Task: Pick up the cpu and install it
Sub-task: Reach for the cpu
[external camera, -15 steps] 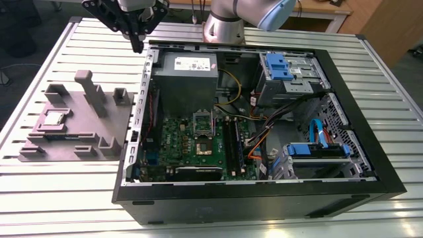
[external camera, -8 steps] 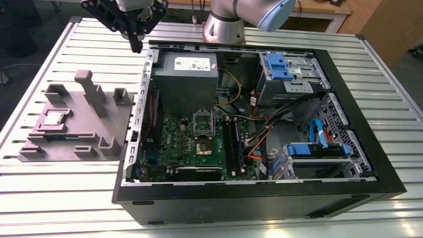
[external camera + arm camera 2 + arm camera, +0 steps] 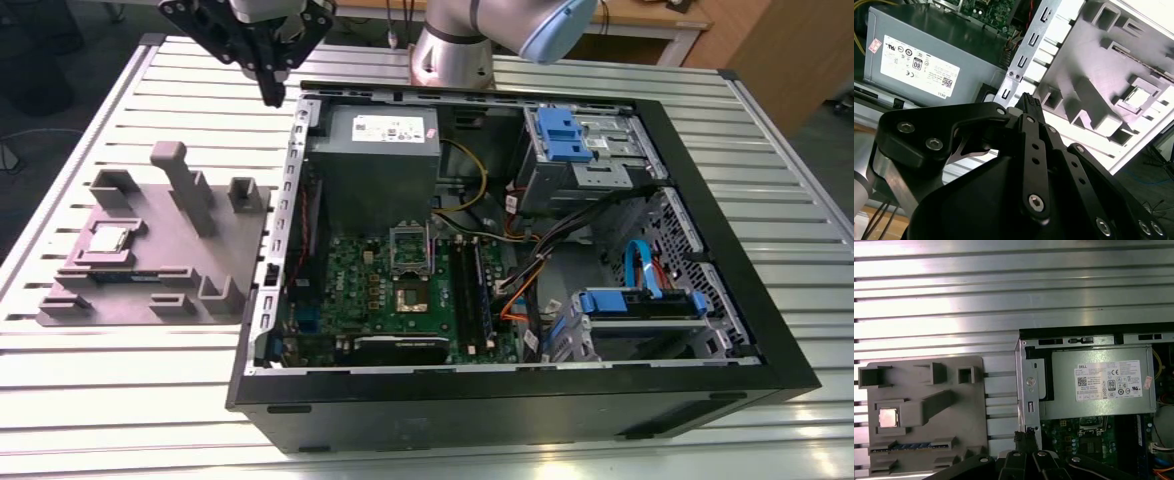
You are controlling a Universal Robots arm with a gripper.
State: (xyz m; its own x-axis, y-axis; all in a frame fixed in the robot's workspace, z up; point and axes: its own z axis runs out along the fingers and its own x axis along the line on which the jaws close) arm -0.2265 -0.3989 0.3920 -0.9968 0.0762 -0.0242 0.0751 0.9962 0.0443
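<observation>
Exterior view: tool (image 3: 274, 95) hangs clenched and empty above the rim of the open computer case (image 3: 534, 405). It is well apart from the cpu (image 3: 107, 240), which sits in the grey fixture (image 3: 167, 275) on the slatted metal tabletop (image 3: 134, 400). Second wrist view: fingers (image 3: 1030, 107) together, cpu (image 3: 1136, 98) untouched. First wrist view: cpu (image 3: 887, 417) in its recess. Judgement: pick-up step, approach only; grasping calls for parted fingers over the chip.

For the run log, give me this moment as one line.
gripper: shut, empty, over case edge | cpu: in grey fixture, not picked
</observation>
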